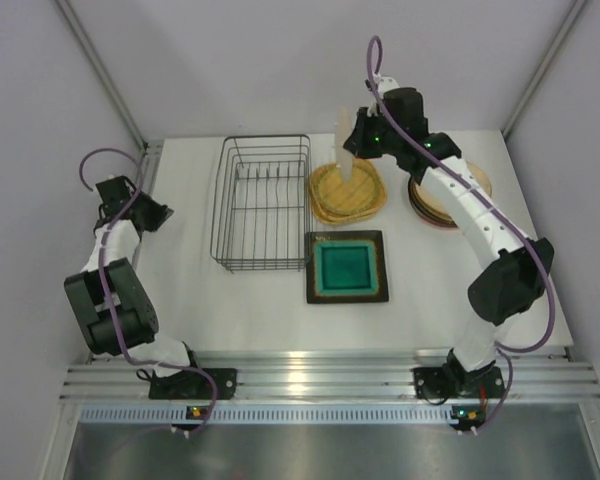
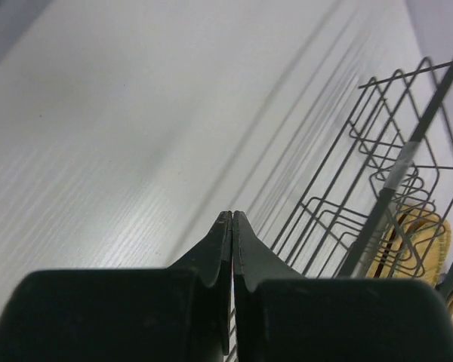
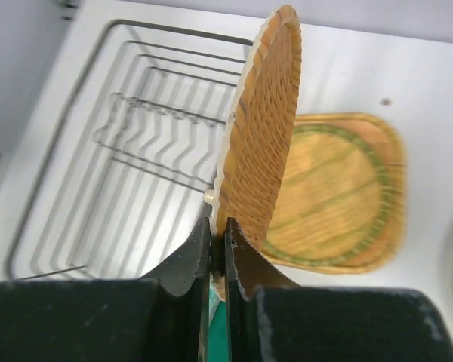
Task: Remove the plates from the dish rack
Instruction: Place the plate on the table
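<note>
Above the flat tan plate (image 1: 366,203) beside the dish rack (image 1: 262,203), your right gripper (image 3: 217,226) clamps a woven plate (image 3: 260,128) upright on edge. Your left gripper (image 2: 232,219) is clenched tight over the table (image 2: 98,151).

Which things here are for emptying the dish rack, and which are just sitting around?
For the job: dish rack; upright woven plate, held in the right end effector; flat woven plate; square teal plate; round plate stack.
Just there: left end effector, shut and idle; table; metal rail.
</note>
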Motion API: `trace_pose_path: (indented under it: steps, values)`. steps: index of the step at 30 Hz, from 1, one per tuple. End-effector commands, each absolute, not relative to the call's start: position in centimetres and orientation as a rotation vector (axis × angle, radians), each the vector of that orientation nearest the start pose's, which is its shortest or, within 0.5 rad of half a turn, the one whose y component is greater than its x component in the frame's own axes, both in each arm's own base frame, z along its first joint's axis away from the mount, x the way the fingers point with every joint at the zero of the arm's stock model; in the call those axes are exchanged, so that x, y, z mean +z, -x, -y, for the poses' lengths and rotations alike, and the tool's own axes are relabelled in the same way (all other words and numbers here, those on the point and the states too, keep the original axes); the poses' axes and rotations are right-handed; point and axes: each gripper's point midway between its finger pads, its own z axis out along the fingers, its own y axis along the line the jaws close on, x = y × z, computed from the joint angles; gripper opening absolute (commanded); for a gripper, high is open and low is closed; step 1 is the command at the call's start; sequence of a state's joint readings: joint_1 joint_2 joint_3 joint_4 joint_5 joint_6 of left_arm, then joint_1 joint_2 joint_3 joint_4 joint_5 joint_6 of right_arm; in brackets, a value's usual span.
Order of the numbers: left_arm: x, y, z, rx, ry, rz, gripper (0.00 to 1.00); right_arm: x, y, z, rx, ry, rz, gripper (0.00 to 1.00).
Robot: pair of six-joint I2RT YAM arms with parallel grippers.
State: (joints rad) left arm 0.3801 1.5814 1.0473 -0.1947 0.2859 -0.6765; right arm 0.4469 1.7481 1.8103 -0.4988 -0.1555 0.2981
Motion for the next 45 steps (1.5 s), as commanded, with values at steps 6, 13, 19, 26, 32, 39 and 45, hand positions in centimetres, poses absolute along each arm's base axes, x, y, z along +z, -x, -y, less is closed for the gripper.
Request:
trace_pose_path:
  steps: [6,13,19,26,32,39,45]
  values:
    - [21.4,-42.0,-7.3,-0.565,0.818,-1.895,0.00,26.3,-47.9,-18.6,-0.134,0.361,-2.113,0.00]
    - [25.0,-41.7,-5.6,-0.648,0.713,-1.822,0.00,20.0,-49.5,-21.3,-0.369,0.549,-2.131,0.00]
    - [24.7,-41.2,-5.4,-0.646,0.708,-1.826,0.00,17.5,-48.1,-23.6,-0.465,0.654,-2.109,0.00]
    - [24.6,-41.3,-4.9,-0.664,0.700,-1.827,0.00,17.4,-46.3,-24.9,-0.656,0.745,-1.997,0.00]
    - [24.3,-41.1,-4.8,-0.669,0.703,-1.832,0.00,16.4,-45.0,-25.7,-0.781,0.846,-1.901,0.00]
    - [24.3,-41.1,-4.8,-0.674,0.706,-1.828,0.00,16.5,-43.5,-27.1,-0.779,0.995,-1.764,0.00]
    - [23.8,-41.3,-4.5,-0.695,0.708,-1.833,0.00,18.1,-43.0,-27.6,-0.772,1.024,-1.644,0.00]
